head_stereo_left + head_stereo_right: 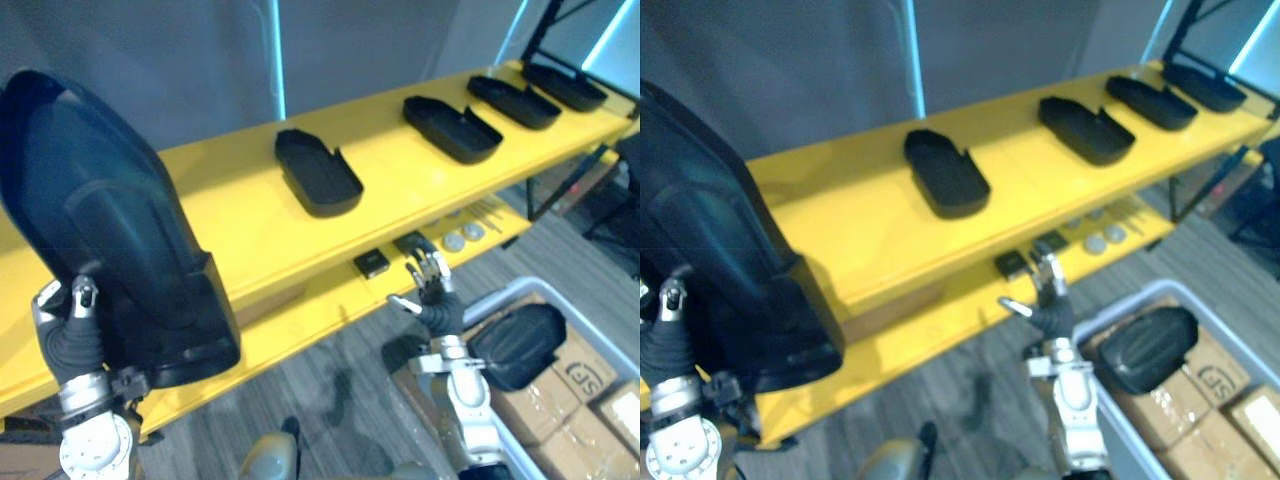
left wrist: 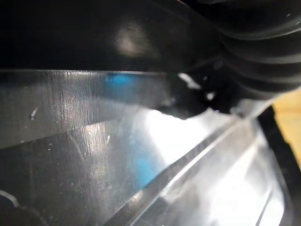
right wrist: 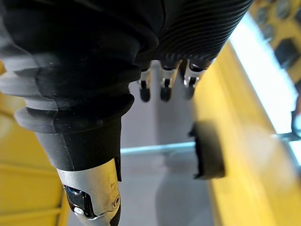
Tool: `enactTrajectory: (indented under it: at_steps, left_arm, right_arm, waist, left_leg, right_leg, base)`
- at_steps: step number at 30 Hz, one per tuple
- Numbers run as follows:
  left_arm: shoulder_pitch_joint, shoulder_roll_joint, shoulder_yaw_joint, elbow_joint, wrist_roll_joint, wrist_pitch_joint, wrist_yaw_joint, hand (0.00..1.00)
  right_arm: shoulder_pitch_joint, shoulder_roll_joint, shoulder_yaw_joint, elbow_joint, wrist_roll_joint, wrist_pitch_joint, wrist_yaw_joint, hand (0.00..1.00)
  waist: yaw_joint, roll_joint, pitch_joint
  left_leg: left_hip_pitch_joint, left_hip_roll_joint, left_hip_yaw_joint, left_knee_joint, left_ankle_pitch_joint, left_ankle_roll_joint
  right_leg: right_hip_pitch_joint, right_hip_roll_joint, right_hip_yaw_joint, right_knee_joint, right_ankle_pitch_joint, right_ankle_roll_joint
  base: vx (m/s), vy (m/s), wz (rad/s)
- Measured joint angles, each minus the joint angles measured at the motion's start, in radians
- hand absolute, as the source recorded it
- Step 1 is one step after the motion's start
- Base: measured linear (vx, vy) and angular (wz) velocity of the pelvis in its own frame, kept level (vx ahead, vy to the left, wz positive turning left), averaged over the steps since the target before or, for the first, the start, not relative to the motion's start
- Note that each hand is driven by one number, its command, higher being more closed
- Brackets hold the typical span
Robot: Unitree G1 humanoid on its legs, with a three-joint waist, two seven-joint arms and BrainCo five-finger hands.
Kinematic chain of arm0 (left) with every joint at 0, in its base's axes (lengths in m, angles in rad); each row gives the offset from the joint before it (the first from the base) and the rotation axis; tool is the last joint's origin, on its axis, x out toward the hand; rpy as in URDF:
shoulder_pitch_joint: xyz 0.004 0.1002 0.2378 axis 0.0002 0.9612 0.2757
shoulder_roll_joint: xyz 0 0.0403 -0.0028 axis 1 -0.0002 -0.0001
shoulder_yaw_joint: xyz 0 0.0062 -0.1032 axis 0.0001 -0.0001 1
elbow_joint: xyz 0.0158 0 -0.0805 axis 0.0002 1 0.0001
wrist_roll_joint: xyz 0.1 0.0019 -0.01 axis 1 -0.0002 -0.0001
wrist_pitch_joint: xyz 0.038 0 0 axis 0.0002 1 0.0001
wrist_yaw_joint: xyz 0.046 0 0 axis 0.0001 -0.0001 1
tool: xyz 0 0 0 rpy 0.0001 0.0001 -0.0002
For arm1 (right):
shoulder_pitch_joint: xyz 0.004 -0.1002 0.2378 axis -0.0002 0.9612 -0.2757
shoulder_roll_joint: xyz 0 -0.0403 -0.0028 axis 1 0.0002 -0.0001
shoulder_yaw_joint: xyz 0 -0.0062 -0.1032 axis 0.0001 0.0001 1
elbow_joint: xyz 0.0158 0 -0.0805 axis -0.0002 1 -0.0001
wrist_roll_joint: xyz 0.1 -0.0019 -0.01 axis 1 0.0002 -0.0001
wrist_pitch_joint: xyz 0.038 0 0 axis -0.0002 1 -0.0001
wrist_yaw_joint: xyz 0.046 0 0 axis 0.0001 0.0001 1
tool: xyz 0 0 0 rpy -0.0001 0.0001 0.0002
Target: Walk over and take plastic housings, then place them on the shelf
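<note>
Four black housings (image 1: 318, 172) lay hollow side up in a row on the top board (image 1: 240, 205) of a yellow shelf (image 1: 285, 265). They were well apart, each with its long axis running across the board from back to front. We recorded a fifth housing (image 1: 110, 220) in the left hand (image 1: 72, 325), in front of the shelf's left part. It stood on end with its long axis near upright, the rounded end up and leaning to the robot's left, the broad squared end down, and the hollow inner face toward the head camera. The hand pinched its lower edge, thumb on the near face. The right hand (image 1: 435, 300) was raised before the lower board (image 1: 330, 300), fingers loosely spread and holding nothing. Beside it, a sixth housing (image 1: 515, 345) lay dome up on cardboard boxes (image 1: 590, 378) inside a grey bin (image 1: 500, 293), its long axis roughly along the shelf's length.
</note>
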Motion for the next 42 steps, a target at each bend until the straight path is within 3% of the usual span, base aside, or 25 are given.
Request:
enactTrajectory:
  at_steps: [2,4,6,7,8,11,14,17,19,23,26,30,32,34,38,42]
  left_arm:
    - [-0.068,0.002,-0.002,0.059,-0.009,0.021,0.003,1.0]
    - [-0.094,0.0,-0.015,0.095,-0.01,0.037,0.018,1.0]
    - [-0.077,-0.001,-0.036,0.105,-0.009,0.056,0.021,1.0]
    - [-0.056,-0.002,-0.049,0.102,-0.007,0.061,0.021,1.0]
    - [-0.025,-0.04,-0.075,0.106,-0.004,0.071,0.018,1.0]
    - [0.03,-0.104,-0.1,0.102,0.013,0.095,-0.008,1.0]
    - [0.017,-0.118,-0.101,0.072,0.019,0.102,-0.046,1.0]
    - [-0.004,-0.104,-0.1,0.041,0.057,0.104,-0.085,1.0]
    - [-0.023,-0.06,-0.099,0.034,0.083,0.116,-0.105,1.0]
    - [-0.072,0.054,-0.085,0.065,0.093,0.149,-0.144,1.0]
    - [-0.127,0.102,-0.079,0.136,0.093,0.188,-0.163,1.0]
    - [-0.202,0.161,-0.08,0.285,0.112,0.256,-0.191,1.0]
    - [-0.271,0.208,-0.079,0.44,0.113,0.305,-0.191,1.0]
    - [-0.321,0.239,-0.078,0.535,0.111,0.331,-0.191,1.0]
    - [-0.462,0.329,-0.066,0.784,0.07,0.403,-0.19,1.0]
    - [-0.562,0.373,-0.067,0.954,0.066,0.474,-0.19,1.0]
  right_arm:
    - [-0.02,-0.029,-0.024,-0.024,0.004,0.0,-0.003,0.0]
    - [-0.022,-0.044,-0.025,-0.031,0.031,0.007,0.001,0.0]
    - [-0.018,-0.044,-0.02,-0.054,0.053,0.015,0.006,0.0]
    - [-0.02,-0.045,-0.019,-0.076,0.058,0.016,0.006,0.0]
    - [-0.031,-0.065,-0.022,-0.083,0.058,0.017,0.003,0.0]
    - [-0.053,-0.116,-0.034,-0.084,0.067,0.029,0.001,0.0]
    - [-0.056,-0.133,-0.093,-0.092,0.058,0.03,-0.024,0.0]
    - [-0.049,-0.127,-0.141,-0.2,0.01,0.029,-0.07,0.0]
    - [-0.047,-0.125,-0.168,-0.292,-0.016,0.029,-0.085,0.0]
    - [0.005,-0.103,-0.274,-0.429,-0.021,0.033,-0.085,0.0]
    - [0.077,-0.1,-0.323,-0.462,-0.02,0.054,-0.077,0.0]
    - [0.15,-0.099,-0.362,-0.462,-0.019,0.069,-0.049,0.0]
    - [0.174,-0.099,-0.392,-0.462,0.018,0.075,-0.022,0.0]
    - [0.186,-0.099,-0.411,-0.466,0.048,0.076,-0.001,0.0]
    - [0.212,-0.101,-0.413,-0.475,0.119,0.122,0.096,0.0]
    - [0.224,-0.112,-0.363,-0.475,0.116,0.148,0.167,0.0]
  waist:
    - [-0.005,0.026,-0.012]
    - [-0.019,0.028,-0.014]
    - [-0.026,0.003,-0.029]
    - [-0.022,-0.032,-0.05]
    - [-0.023,-0.006,-0.06]
    - [-0.005,0.071,-0.102]
    - [-0.006,0.081,-0.107]
    - [-0.005,0.08,-0.111]
    - [-0.007,0.06,-0.113]
    - [-0.045,0.008,-0.123]
    - [-0.078,0.001,-0.131]
    - [-0.132,0.026,-0.127]
    - [-0.165,0.044,-0.127]
    - [-0.18,0.049,-0.129]
    - [-0.222,0.055,-0.126]
    - [-0.237,0.07,-0.118]
  left_leg:
    - [-0.002,0.006,-0.069,0.012,-0.028,-0.006]
    - [0.005,0.001,-0.136,0.021,-0.038,-0.025]
    - [0.01,-0.023,-0.204,0.025,-0.059,-0.047]
    - [0.008,-0.049,-0.238,0.026,-0.079,-0.066]
    - [0.009,-0.027,-0.261,0.042,-0.104,-0.09]
    - [-0.004,0.065,-0.153,0.027,-0.099,-0.123]
    - [0.031,0.108,0.03,-0.036,-0.055,-0.128]
    - [0.063,0.106,0.074,-0.073,-0.038,-0.12]
    - [0.063,0.098,0.094,-0.073,-0.038,-0.119]
    - [0.1,0.086,0.156,-0.098,-0.037,-0.118]
    - [0.117,0.084,0.218,-0.118,-0.037,-0.118]
    - [0.12,0.087,0.286,-0.139,-0.03,-0.107]
    - [0.136,0.091,0.322,-0.147,-0.03,-0.107]
    - [0.141,0.093,0.338,-0.149,-0.03,-0.107]
    - [0.151,0.102,0.378,-0.155,-0.03,-0.107]
    - [0.152,0.104,0.403,-0.159,-0.028,-0.109]
  right_leg:
    - [-0.047,0.098,0.115,-0.234,0.01,0.024]
    - [-0.056,0.14,0.215,-0.34,0.036,0.065]
    - [-0.047,0.151,0.268,-0.389,0.064,0.061]
    - [-0.034,0.141,0.272,-0.407,0.108,0.063]
    - [-0.005,0.151,0.225,-0.41,0.142,0.088]
    - [0.064,0.209,0.124,-0.49,0.154,0.06]
    - [0.142,0.221,0.045,-0.518,0.149,0.052]
    - [0.18,0.216,0.043,-0.535,0.148,0.05]
    - [0.181,0.207,0.047,-0.546,0.148,0.051]
    - [0.194,0.195,0.08,-0.574,0.15,0.054]
    - [0.176,0.192,0.13,-0.585,0.153,0.058]
    - [0.155,0.201,0.185,-0.621,0.189,0.063]
    - [0.154,0.208,0.219,-0.638,0.208,0.065]
    - [0.152,0.211,0.234,-0.643,0.214,0.065]
    - [0.139,0.224,0.271,-0.65,0.228,0.06]
    - [0.125,0.229,0.296,-0.651,0.235,0.062]
  base:
    - [0.24,-0.031,0.85]
    - [0.22,-0.158,1.2]
    - [0.28,-0.33,1.25]
    - [0.29,-0.375,1.21]
    - [0.28,-0.357,1.09]
    - [0.27,-0.24,0.81]
    - [0.19,-0.137,0.8]
    - [0.12,-0.008,0.32]
    - [0.06,0.048,-0.05]
    - [0.02,0.04,-0.27]
    - [-0.04,0.029,-0.54]
    - [-0.07,0.013,-0.51]
    - [-0.04,0.019,-0.45]
    - [-0.03,0.005,-0.35]
    - [-0.03,-0.007,-0.28]
    - [-0.01,0.002,-0.16]
